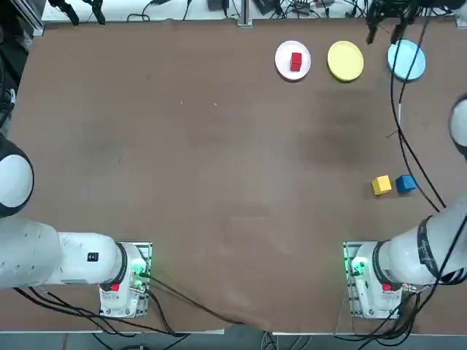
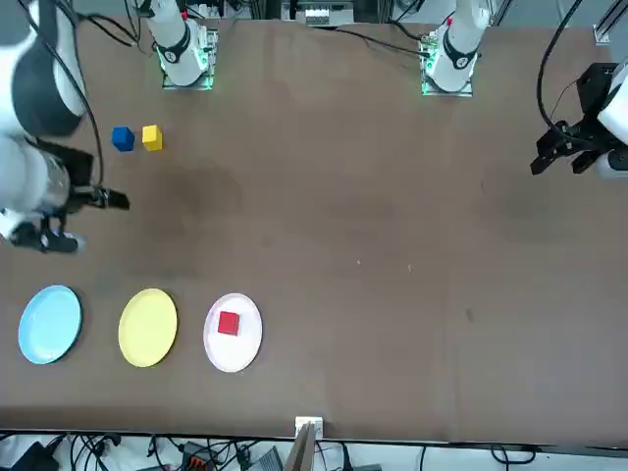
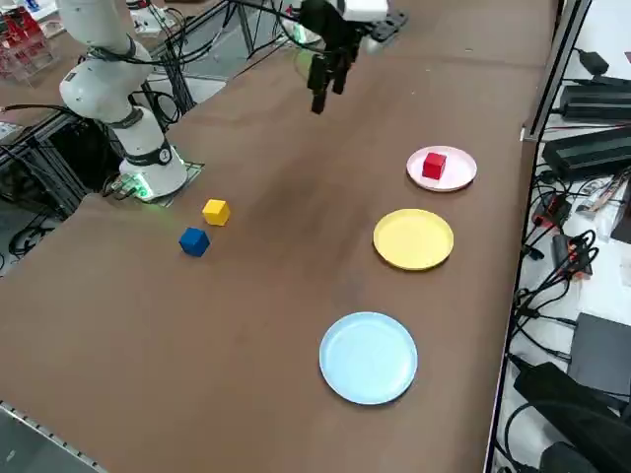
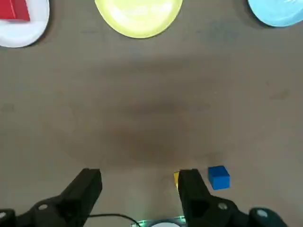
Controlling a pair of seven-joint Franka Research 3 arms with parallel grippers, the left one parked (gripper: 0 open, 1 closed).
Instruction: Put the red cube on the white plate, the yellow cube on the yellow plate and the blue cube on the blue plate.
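Red cube (image 1: 295, 61) already sat on the white plate (image 1: 282, 53), so the first placement looked done; the step in hand was, by my reading, the blue cube. It lay on the table (image 1: 219, 160) just beside the yellow cube, both near the right arm's base and well apart from the plates. Yellow plate (image 1: 345, 60) and blue plate (image 1: 406, 60) were bare, in a row with the white one at the far edge. The right tool (image 4: 137, 189) hung high above the table, released and holding nothing, fingers (image 4: 83, 191) spread wide. Next move would call for descending over the blue cube and straddling it without nudging its yellow neighbour. Table brown, matte, plain. Cables and dark boxes crowded the floor beyond the table's edges.
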